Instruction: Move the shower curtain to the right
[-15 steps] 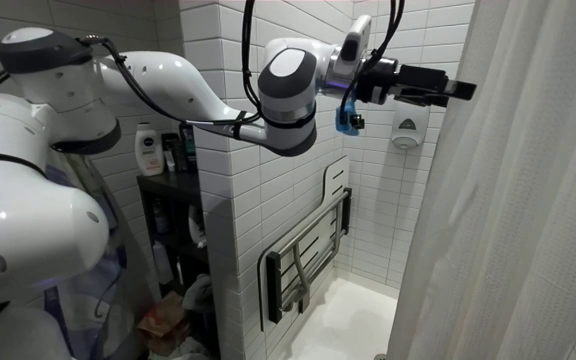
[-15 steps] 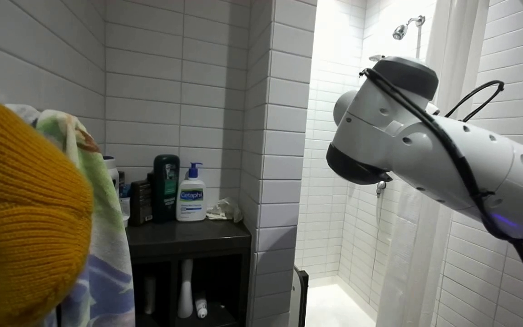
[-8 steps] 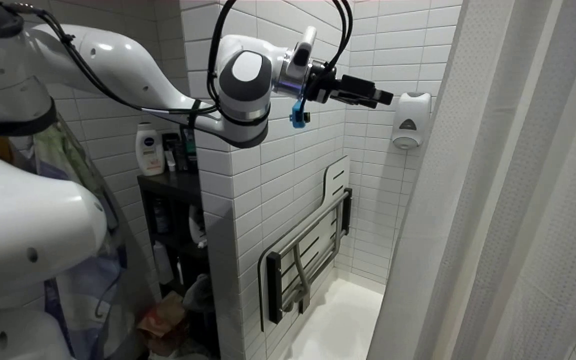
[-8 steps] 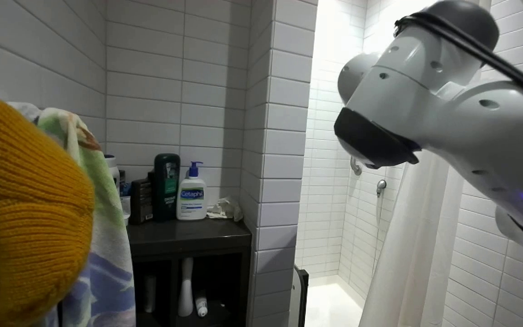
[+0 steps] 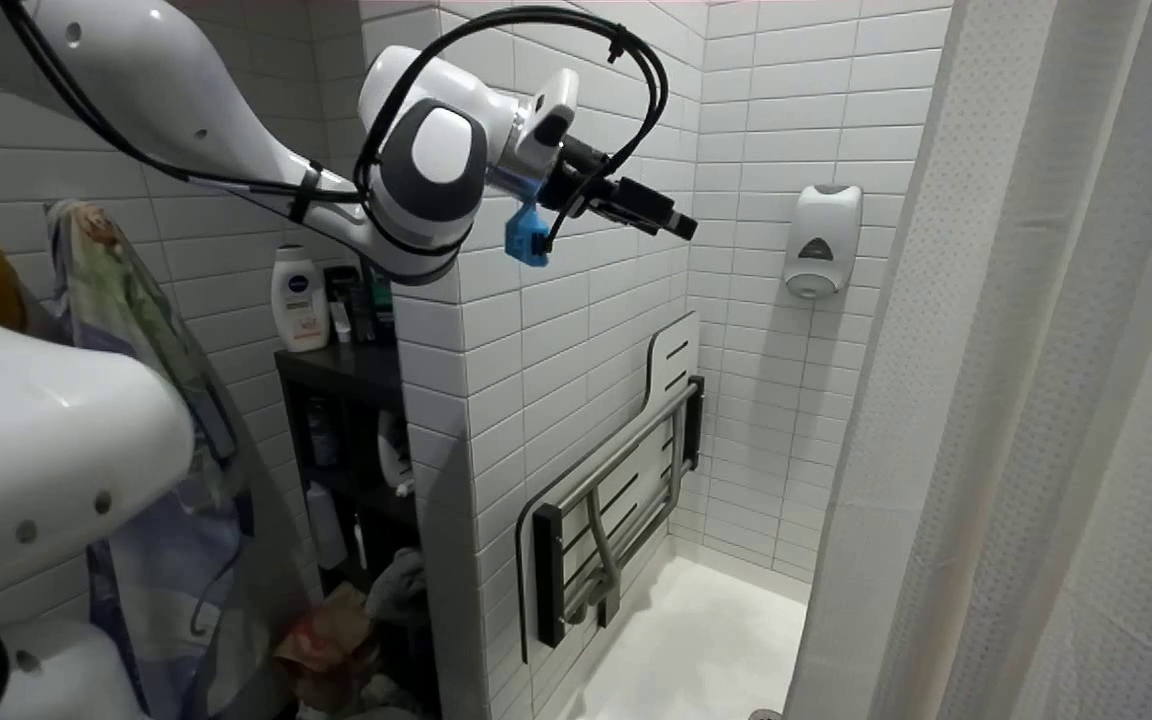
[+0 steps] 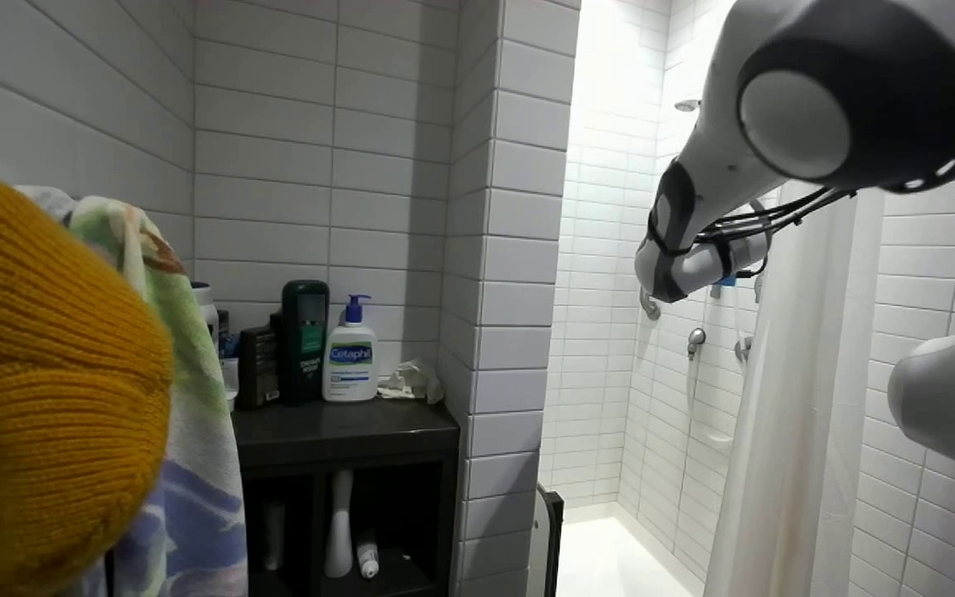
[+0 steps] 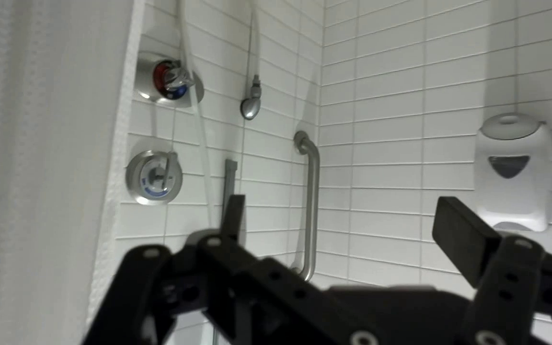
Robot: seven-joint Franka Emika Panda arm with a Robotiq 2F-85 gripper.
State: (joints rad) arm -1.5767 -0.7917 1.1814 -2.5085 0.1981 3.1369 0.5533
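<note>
My tool (image 7: 345, 220) hangs with jaws wide apart, nothing between them, and there's the white shower curtain (image 5: 1021, 400), hanging at right in an exterior view! Looks light, soft, likely to sway; I'd pinch its free vertical edge.

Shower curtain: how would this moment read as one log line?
end effector: open, empty | shower curtain: hanging | gap between them: visible

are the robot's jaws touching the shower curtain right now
Apart: in an exterior view, tiled wall and the white dispenser show between the jaws and the shower curtain.
</note>
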